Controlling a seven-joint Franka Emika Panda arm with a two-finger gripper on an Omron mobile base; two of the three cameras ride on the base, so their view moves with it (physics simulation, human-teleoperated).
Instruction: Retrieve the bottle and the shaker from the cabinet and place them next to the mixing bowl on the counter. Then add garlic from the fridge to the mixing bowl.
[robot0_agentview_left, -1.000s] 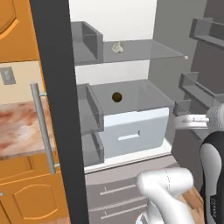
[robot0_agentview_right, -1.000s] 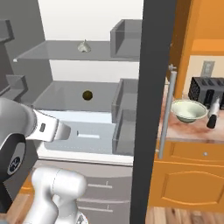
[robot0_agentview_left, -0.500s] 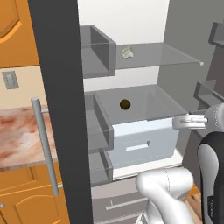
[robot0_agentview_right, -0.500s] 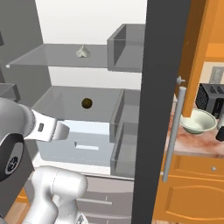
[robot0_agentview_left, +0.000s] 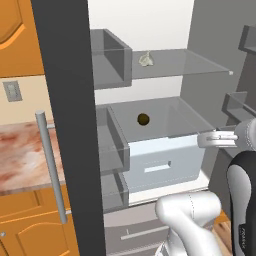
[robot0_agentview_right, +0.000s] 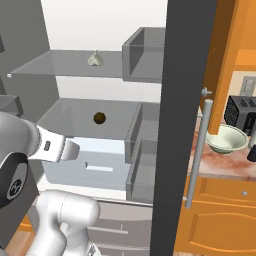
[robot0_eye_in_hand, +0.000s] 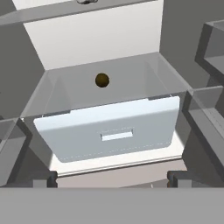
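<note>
The whole view has slid since earlier, so the base has rolled closer and the open fridge (robot0_agentview_left: 150, 30) looms larger. Left of the fridge runs a marbled counter (robot0_agentview_left: 20, 155). Inside, the pale knobbly garlic (robot0_agentview_left: 145, 59) sits on the clear glass shelf (robot0_agentview_left: 190, 62), above a white drawer (robot0_agentview_left: 162, 162). The gripper (robot0_eye_in_hand: 112, 179) points level at the drawer, fingers (robot0_eye_in_hand: 46, 179) spread wide apart. Right of the fridge, the rounded mixing bowl (robot0_agentview_right: 226, 139) rests.

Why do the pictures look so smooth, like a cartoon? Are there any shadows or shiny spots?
Left base view: flat rendered light, the garlic small and soft-edged. Right base view: the mixing bowl shaded smoothly, no glare. Hand view: sharp, the fridge drawer evenly lit, faint shade beneath.
</note>
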